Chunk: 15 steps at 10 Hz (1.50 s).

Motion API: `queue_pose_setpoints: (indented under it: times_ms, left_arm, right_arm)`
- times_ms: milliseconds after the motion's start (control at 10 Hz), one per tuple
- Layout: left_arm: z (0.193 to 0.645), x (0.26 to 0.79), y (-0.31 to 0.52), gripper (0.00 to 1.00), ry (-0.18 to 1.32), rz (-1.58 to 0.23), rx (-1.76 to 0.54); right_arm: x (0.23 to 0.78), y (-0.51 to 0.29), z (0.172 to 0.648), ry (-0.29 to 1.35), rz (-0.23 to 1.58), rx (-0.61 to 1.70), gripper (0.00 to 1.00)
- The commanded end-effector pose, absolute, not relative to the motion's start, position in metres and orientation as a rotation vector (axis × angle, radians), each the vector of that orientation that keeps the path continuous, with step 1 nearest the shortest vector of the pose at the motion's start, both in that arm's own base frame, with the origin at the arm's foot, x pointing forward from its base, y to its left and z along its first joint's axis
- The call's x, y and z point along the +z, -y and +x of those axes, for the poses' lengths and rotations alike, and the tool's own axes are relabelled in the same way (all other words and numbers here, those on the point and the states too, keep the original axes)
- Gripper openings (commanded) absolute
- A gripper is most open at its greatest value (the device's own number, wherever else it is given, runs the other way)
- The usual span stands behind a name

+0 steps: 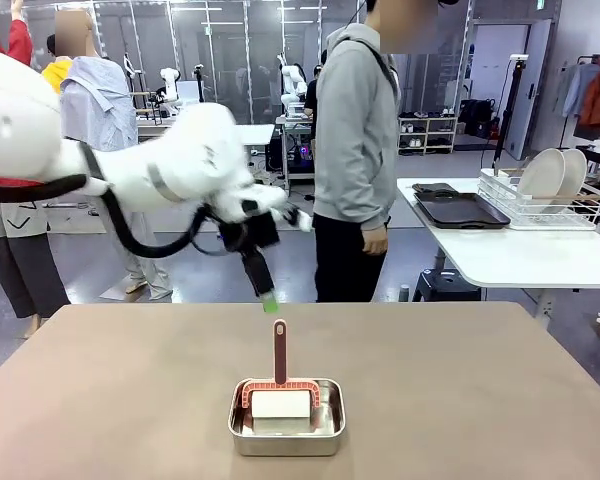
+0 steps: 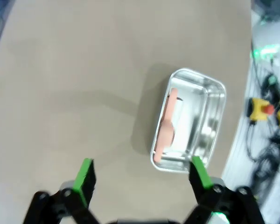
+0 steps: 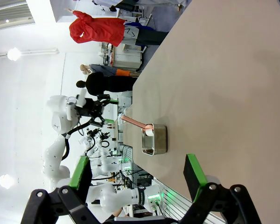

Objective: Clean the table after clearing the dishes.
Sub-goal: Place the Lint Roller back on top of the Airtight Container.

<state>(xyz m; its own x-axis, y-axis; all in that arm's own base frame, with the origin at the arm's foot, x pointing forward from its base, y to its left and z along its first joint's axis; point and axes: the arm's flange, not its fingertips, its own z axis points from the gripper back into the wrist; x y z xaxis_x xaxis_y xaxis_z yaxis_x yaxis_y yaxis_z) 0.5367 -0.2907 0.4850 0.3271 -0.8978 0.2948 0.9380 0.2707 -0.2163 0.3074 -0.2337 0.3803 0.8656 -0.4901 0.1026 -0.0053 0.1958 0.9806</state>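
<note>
Left gripper [image 2: 142,179] spread wide, hovers above bare taupe-brown table [image 2: 74,84]; shiny steel pan [image 2: 189,126] with pink-handled brush [image 2: 167,123] just ahead. Right gripper [image 3: 137,175] spread, empty. Plates [image 1: 552,172] racked aside.

Only the steel pan [image 1: 286,417] interrupts the bare table [image 1: 480,380].

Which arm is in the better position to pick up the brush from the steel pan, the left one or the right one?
Probably the left. The left gripper hangs above the table just behind the brush handle, jaws open, and its wrist view looks down on the steel pan. The right gripper sees the pan from farther away.
</note>
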Motion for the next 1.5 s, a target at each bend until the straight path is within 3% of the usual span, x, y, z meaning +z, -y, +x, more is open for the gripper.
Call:
queue_pose_setpoints:
  times_ms: [0,400,900,1200,1400]
  left_arm:
    - [0.523,0.509,0.216,1.0,0.246,-0.636,-0.942]
    - [0.465,0.513,0.018,1.0,0.498,-1.045,-0.43]
    - [0.365,0.452,-0.198,1.0,0.694,-1.067,0.166]
    - [0.33,0.447,-0.26,1.0,0.766,-0.919,0.236]
    - [0.335,0.455,-0.262,1.0,0.792,-0.905,0.212]
  right_arm:
    - [0.384,0.232,0.307,0.455,1.351,-0.357,1.0]
    - [0.384,0.232,0.307,0.455,1.351,-0.357,1.0]
    - [0.384,0.232,0.307,0.455,1.351,-0.357,1.0]
    - [0.384,0.232,0.307,0.455,1.351,-0.357,1.0]
    - [0.384,0.232,0.307,0.455,1.351,-0.357,1.0]
